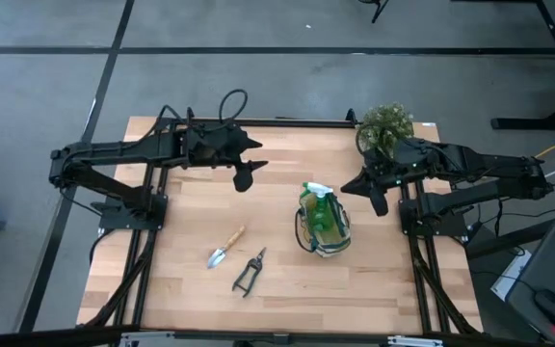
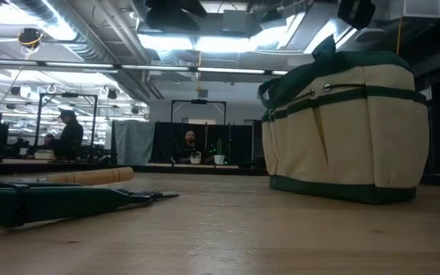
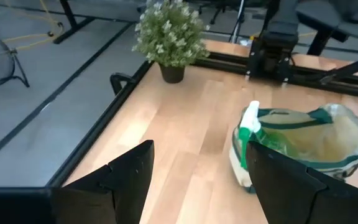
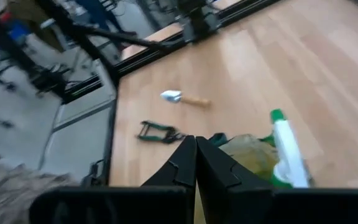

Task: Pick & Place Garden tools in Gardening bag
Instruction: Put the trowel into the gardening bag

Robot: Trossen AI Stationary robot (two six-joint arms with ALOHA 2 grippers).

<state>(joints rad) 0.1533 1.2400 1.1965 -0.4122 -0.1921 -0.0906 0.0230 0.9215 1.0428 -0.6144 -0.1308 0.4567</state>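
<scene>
The worktop (image 1: 191, 222) is pale wood planking with a smooth, faintly sheened finish. The gardening bag (image 2: 347, 130) is matt beige cloth with dark green fabric trim and small metal rivets. The spray bottle (image 3: 250, 134) is translucent green plastic with a white nozzle. The trowel (image 1: 226, 247) pairs a wooden handle with a metal blade

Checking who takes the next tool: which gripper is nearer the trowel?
Left. The left gripper hangs above-right of the trowel; the right gripper sits beyond the gardening bag.

Grey floor (image 1: 46, 87) w/ dark seams; ceiling lights (image 2: 205, 42); people at far desks.
</scene>
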